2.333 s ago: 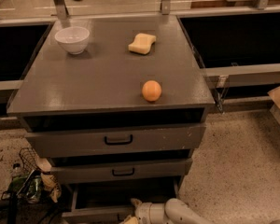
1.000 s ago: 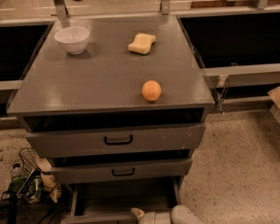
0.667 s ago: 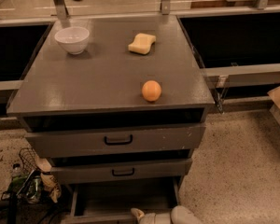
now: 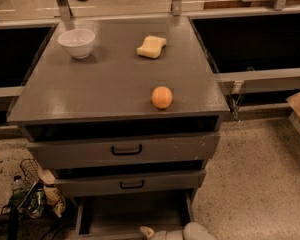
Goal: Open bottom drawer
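At the centre stands a grey cabinet (image 4: 110, 89). Below its top drawer (image 4: 125, 151) and mid drawer (image 4: 130, 184), the bottom drawer (image 4: 135, 213) juts out toward the near side, floor showing. At its near front edge sits the gripper (image 4: 155, 232); whether it grasps anything, I cannot tell. On top: white bowl (image 4: 76, 42) far left, sponge (image 4: 151, 46), orange (image 4: 162, 97) near right.

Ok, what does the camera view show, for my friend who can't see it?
The bottom drawer of a grey cabinet is pulled open, showing its flat grey floor. The robot's pincer is at the drawer's front edge, at the very bottom of the picture. On top of the cabinet sit a white bowl, a yellow sponge and an orange.
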{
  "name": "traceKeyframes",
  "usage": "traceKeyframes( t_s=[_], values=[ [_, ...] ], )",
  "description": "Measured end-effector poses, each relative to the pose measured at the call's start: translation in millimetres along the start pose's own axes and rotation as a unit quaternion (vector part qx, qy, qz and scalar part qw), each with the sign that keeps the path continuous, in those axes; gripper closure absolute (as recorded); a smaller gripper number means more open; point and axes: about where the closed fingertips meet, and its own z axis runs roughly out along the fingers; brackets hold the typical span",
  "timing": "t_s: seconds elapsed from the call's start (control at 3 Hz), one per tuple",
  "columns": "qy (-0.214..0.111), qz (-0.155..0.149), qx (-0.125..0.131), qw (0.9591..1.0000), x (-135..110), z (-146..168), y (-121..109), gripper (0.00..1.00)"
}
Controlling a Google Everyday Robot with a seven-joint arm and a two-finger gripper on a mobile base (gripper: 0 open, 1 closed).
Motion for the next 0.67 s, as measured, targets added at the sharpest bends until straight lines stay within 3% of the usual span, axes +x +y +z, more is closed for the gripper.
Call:
traceKeyframes(
  t_s=[0.33, 0.67],
  values=[
    [0.011, -0.012, -0.015, 0.9998, 14.7, -4.3, 18.7, 0.0],
    [0.012, -0.016, -0.02, 0.9996, 17.2, -4.9, 23.2, 0.0]
  ],
)
